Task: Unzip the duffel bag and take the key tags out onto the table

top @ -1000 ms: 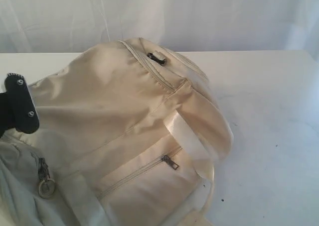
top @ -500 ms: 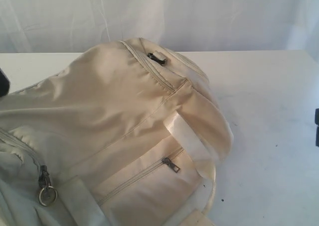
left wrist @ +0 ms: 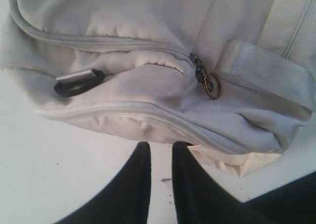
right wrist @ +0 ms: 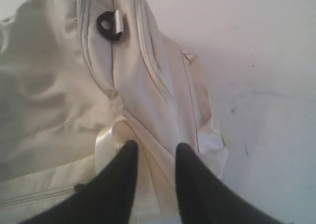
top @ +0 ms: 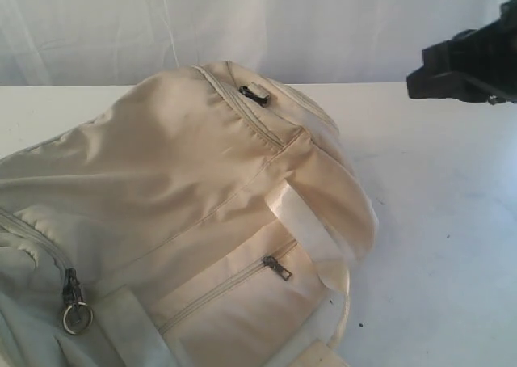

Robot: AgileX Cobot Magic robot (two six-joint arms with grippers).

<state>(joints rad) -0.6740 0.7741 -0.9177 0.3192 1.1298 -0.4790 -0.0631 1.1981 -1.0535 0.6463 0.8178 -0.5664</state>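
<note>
Although not yet gripped anywhere, recorded thus: large beige soft fabric duffel bag [top: 186,205] filling centre and lower left of ext. frame, lying on wide plain white tabletop [top: 436,246]. Main zip judged shut or nearly so; no dark lining on show. No sight of coloured plastic key tags in any view; presumed inside bag, unconfirmed.

Step in hand, as judged: approach to unzip, nothing opened so far. Left black two-finger claw [left wrist: 160,152] seen in l. wrist view over bare table just beside bag edge, fingers narrowly apart, empty. Right black claw [right wrist: 155,152] seen in r. wrist view above bag end, near pale glossy webbing strap [right wrist: 106,137], fingers moderately apart, empty; in ext. frame, up at upper right, well clear of bag.

Next move, as judged: calls for one claw to pinch grey zip pull with metal ring [top: 74,298] at lower left of ext. frame, taken to be main pull, other claw to pin fabric, then draw along zip line. Small target; needs narrow, well-aligned pinch.

Surroundings: second grey zip pull [top: 277,267] on side pocket, lower centre; risk of confusion w/ main pull. Black strap ring [top: 254,92] at top centre of bag. Webbing strap beside pocket, poss. snag. White curtain [top: 242,19] across top of frame. Slack fabric likely to bunch and drag w/o counter-hold.
</note>
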